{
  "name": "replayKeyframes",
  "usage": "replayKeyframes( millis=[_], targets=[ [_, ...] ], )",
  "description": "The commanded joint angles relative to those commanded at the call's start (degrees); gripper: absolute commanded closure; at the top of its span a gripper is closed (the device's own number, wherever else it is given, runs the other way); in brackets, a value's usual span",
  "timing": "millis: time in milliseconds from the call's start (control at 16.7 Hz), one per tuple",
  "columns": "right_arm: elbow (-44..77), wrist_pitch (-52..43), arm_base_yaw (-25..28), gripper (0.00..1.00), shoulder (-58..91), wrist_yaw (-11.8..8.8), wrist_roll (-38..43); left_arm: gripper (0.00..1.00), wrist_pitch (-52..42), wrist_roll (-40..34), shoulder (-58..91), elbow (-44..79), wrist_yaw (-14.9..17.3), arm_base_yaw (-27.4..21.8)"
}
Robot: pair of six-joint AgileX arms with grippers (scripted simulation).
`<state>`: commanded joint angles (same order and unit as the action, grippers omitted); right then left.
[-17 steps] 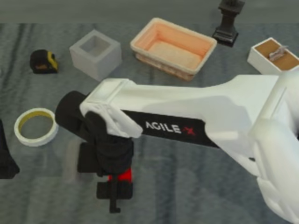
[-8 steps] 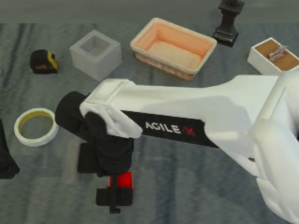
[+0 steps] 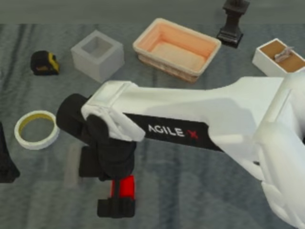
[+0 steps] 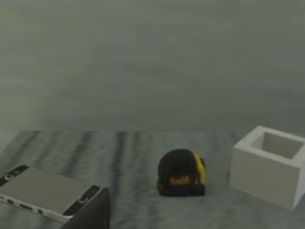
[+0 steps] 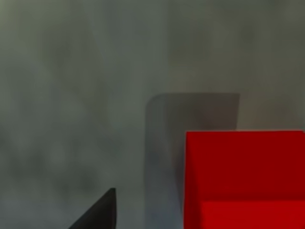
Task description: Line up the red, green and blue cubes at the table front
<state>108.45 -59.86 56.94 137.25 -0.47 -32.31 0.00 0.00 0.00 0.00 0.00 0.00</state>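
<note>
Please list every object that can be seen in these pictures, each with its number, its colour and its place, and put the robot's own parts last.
red cube: one, bright red, table front, at the right pincer
table: one, dark grey, streaked
hollow box: one, grey, far left
tape measure: one, black and yellow, far left
tape ring: one, white and yellow, left side
basket: one, cream and orange, far middle
stand: one, black, far side
tray: one, white with brown inside, far right
phone: one, silver, left wrist view only
right pincer: black, front left of centre
left arm: dark, left edge
</note>
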Motion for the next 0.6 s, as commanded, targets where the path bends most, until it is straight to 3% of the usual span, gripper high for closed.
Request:
replayKeyframes(
  millis=[180, 600],
  targets=[
    [0.98, -1.00, 0.11, 0.00, -0.17, -0.01, -0.18, 0.00, 0.00, 0.00, 0.00, 0.00, 0.00, 0.00],
    [10.30, -13.47, 0.28, 0.00, -3.12, -0.05, -0.21, 0.00, 0.00, 0.00, 0.00, 0.00, 0.00, 0.00]
  ],
)
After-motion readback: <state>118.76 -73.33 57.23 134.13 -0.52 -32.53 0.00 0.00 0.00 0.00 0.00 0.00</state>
